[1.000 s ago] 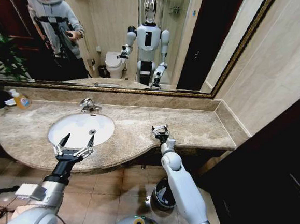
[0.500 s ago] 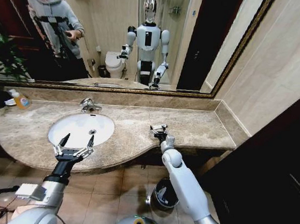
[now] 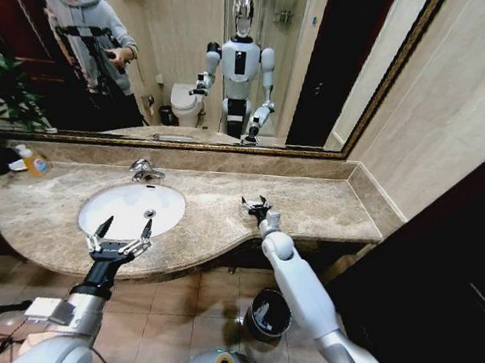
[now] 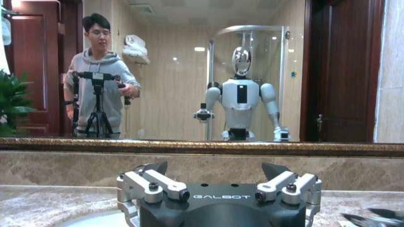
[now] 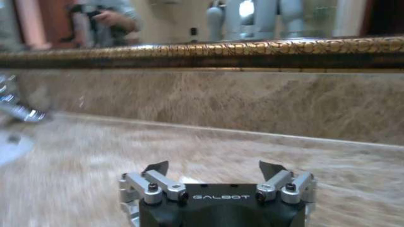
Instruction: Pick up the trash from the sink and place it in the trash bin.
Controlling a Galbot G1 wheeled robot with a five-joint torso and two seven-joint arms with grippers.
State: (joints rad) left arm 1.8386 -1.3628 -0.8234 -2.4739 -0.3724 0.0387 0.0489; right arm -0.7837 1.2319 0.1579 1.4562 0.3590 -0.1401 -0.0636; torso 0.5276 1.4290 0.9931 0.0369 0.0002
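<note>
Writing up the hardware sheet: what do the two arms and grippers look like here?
Both arms have glossy white-grey rounded shells with ball-like joints. The left gripper has a black body, silver linkage brackets with black bolts and dark pointed fingers; a grey-white block-shaped housing sits on the side of its wrist. The right gripper is the same build. Both wrist views show white GALBOT lettering on the black body.

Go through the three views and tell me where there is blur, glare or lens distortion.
Head view: wide-angle bending, the mirror frame and walls lean outward; bright sheen on the sink. Left wrist view: sharp, with ceiling-light spots in the mirror. Right wrist view: counter and tap smeared sideways, while the right claw stays crisp.
</note>
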